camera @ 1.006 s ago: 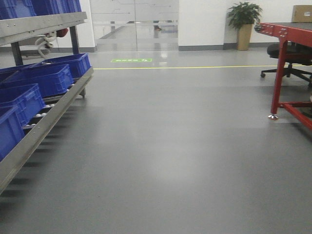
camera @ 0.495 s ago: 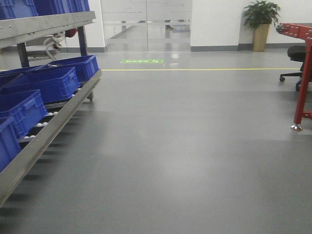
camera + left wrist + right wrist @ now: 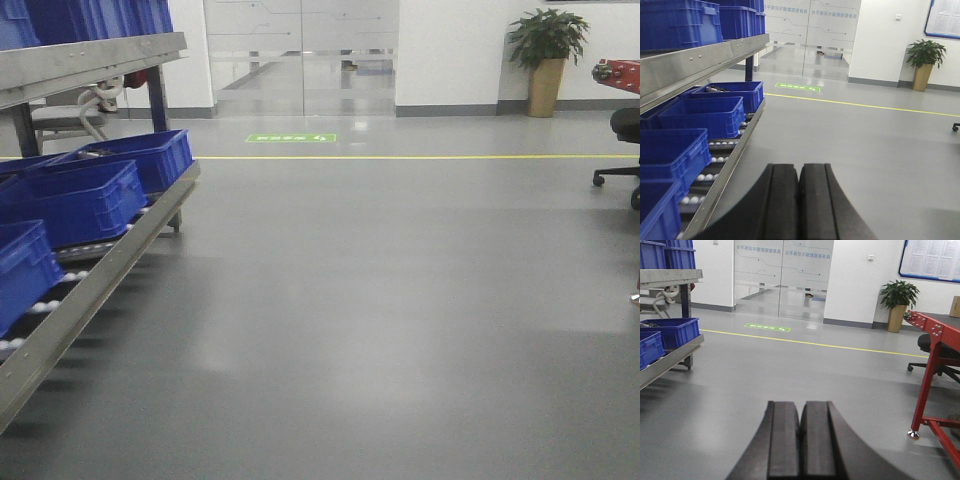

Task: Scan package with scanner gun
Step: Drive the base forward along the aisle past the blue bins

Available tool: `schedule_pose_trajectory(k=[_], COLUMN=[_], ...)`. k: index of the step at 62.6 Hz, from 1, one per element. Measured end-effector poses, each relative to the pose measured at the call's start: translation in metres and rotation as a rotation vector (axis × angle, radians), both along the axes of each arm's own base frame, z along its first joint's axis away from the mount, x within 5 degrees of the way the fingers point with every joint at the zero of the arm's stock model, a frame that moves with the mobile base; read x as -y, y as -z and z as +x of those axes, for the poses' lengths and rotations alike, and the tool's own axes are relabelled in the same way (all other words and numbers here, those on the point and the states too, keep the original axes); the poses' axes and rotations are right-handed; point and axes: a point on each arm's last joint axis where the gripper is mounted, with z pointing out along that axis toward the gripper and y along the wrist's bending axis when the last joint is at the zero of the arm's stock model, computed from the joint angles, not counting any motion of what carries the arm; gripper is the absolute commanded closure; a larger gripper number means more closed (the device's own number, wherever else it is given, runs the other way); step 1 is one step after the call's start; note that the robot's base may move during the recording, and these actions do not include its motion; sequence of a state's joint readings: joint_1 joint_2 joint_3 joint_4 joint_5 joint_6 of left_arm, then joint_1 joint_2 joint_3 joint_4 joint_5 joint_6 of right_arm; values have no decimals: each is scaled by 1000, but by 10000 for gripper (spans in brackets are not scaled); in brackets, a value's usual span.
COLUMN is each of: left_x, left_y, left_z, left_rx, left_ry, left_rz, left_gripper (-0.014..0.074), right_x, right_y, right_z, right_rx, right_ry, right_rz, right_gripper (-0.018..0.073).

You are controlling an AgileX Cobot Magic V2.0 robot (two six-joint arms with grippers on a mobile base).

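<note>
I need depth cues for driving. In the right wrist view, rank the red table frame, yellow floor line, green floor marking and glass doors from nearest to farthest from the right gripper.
From the right gripper:
1. red table frame, right side.
2. yellow floor line, across the floor.
3. green floor marking, left, beyond the line.
4. glass doors, back wall.
</note>
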State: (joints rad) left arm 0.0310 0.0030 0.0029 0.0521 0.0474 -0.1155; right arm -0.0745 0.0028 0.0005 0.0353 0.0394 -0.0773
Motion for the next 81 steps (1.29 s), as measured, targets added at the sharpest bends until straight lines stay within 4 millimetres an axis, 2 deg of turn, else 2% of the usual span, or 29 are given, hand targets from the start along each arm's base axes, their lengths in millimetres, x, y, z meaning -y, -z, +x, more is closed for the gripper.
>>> schedule_pose_trajectory(k=[81], left_x=[0], left_y=[0], left_z=[0], left_rx=[0], left_ry=[0], left_rz=[0], left_gripper=[707], right_x=[0], right_y=[0], right_z=[0], right_rx=[0], right_ry=[0], right_rz=[0], right_gripper=[727])
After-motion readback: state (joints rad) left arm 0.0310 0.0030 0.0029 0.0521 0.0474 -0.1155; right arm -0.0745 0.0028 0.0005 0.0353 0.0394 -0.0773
